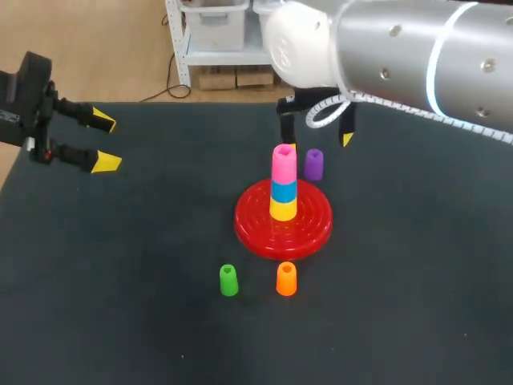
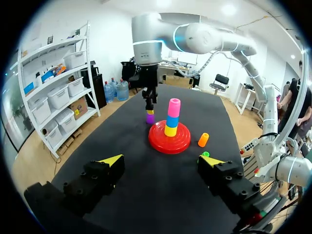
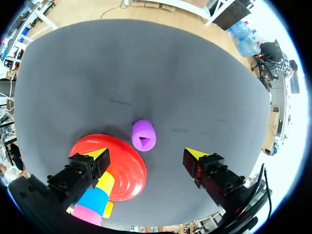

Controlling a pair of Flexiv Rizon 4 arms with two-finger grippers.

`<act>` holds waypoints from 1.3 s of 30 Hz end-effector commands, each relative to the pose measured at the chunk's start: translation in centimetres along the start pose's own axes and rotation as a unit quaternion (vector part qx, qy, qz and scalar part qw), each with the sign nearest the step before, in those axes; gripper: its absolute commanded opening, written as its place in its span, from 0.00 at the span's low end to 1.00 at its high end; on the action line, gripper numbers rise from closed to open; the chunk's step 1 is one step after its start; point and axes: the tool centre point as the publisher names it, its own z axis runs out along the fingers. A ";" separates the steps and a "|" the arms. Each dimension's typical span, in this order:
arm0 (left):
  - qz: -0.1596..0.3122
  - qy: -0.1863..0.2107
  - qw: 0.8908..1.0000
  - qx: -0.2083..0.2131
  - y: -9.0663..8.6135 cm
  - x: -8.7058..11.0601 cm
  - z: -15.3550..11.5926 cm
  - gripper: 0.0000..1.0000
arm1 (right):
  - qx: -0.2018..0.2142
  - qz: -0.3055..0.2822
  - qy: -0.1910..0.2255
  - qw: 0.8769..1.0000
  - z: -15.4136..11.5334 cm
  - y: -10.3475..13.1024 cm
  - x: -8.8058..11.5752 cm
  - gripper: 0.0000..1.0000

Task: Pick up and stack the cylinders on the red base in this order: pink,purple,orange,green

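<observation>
The right arm (image 1: 401, 48) holds its jaws wide open above the purple cylinder (image 3: 144, 135). The cylinder stands upright on the table (image 1: 417, 281), ahead of the jaws and about midway between the two yellow tips. Neither tip touches it. The red base (image 3: 129, 170) lies just beside the purple piece, close under one finger of the right jaws. Whether its rim touches the cylinder cannot be told. On the base, the pink cylinder (image 1: 284, 163) tops a blue one (image 1: 282, 192) and a yellow one (image 1: 282, 209), so purple appears to be the next piece due.

The purple piece looks like small, hollow, hard plastic with a dark opening in its top. It is likely light and stiff, with smooth sides that could slip or let it tip under a one-sided push. The best hold is probably across its round wall at about mid-height, both fingers closing evenly from opposite sides. The finger nearest the base has little room, so a straight descent would help keep it off the rim and the stack.

The orange cylinder (image 1: 286, 279) and green cylinder (image 1: 228, 281) stand upright on the far side of the base from the right jaws.

The left arm (image 1: 24, 96) sits well back, its jaws also open and empty, with every piece far ahead of them.
</observation>
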 end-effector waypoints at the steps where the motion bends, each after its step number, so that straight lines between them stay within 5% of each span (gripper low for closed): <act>1: 0.001 -0.001 1.000 -0.001 0.0 0.1 0.0 1.00 | -0.002 -0.003 -0.001 1.000 0.4 -0.1 -0.2 1.00; 39: 0.001 -0.001 1.000 -0.001 0.0 0.1 0.0 1.00 | 0.003 -0.020 -0.020 1.000 0.5 -0.4 0.5 1.00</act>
